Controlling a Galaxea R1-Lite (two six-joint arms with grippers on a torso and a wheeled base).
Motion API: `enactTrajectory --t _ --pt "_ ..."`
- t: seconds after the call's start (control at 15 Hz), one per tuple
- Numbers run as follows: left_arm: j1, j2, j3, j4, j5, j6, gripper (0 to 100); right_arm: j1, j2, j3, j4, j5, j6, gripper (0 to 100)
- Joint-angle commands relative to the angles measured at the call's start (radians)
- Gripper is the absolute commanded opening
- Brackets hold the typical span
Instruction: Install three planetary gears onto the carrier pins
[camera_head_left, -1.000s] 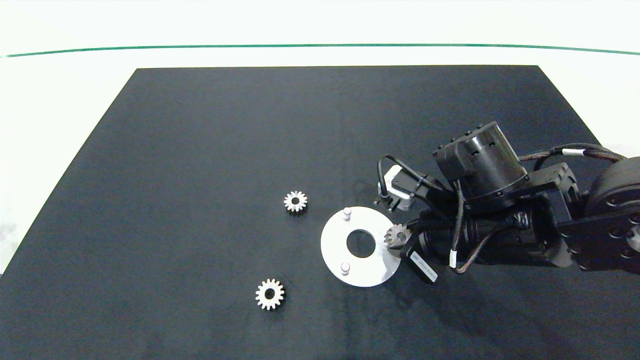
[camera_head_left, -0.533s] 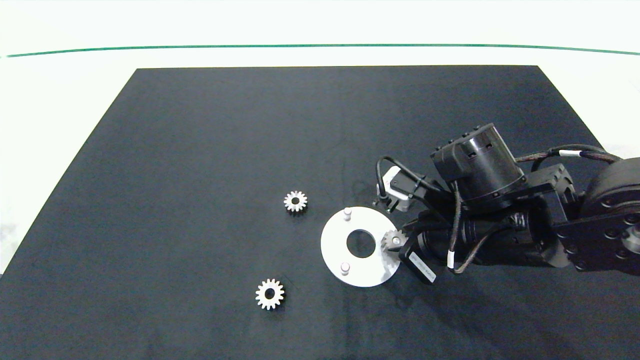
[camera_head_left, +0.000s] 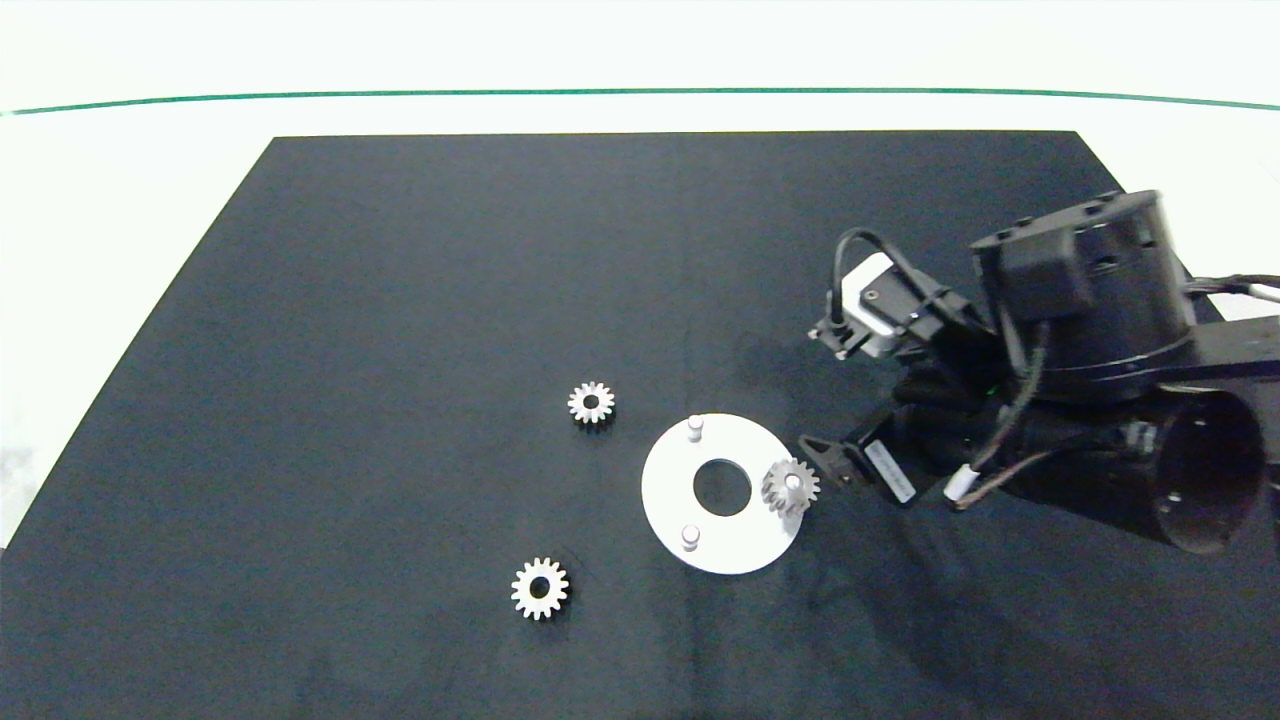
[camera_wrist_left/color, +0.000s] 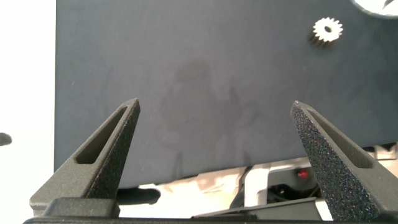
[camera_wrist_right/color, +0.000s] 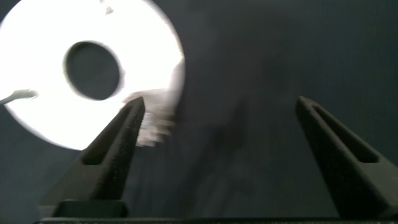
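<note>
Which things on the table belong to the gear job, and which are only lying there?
For the job:
- white disc with two bare pins
- gear already on the third pin
- two loose gears
- right gripper, open, beside the disc

Not part of it:
- black mat
- left gripper, open, idle

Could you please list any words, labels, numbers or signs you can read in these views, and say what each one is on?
No text can be read.
White sticker on the right arm: bears small print, too small to read.
White band on a cable of the same arm: no legible marking.
Gears, white disc and dark mat: no writing visible.
</note>
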Motion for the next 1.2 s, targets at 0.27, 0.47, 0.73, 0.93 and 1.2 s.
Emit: enactTrajectory --t 0.27,0.47,0.73,0.93,1.2 --pt "-0.029 0.069 0.136 -0.077 -0.099 0.019 100 -0.205 -0.942 0.518 -0.031 -0.190 -0.077 100" --pt "-0.029 0.189 0.252 -0.198 -0.146 0.123 100 -0.341 -1.233 0.574 0.084 -0.179 -0.145 100" --pt "-0.086 0.502 0.263 -0.432 -0.145 0.203 100 -0.350 -1.409 0.526 0.165 -0.185 -0.147 100" --pt "-0.244 0.737 0.263 -0.606 -0.123 0.210 100 -0.355 -1.449 0.449 0.222 -0.185 -0.150 100" --pt "-0.611 1.007 0.226 -0.830 0.140 0.229 100 -0.356 -1.528 0.439 0.334 -0.185 -0.150 100"
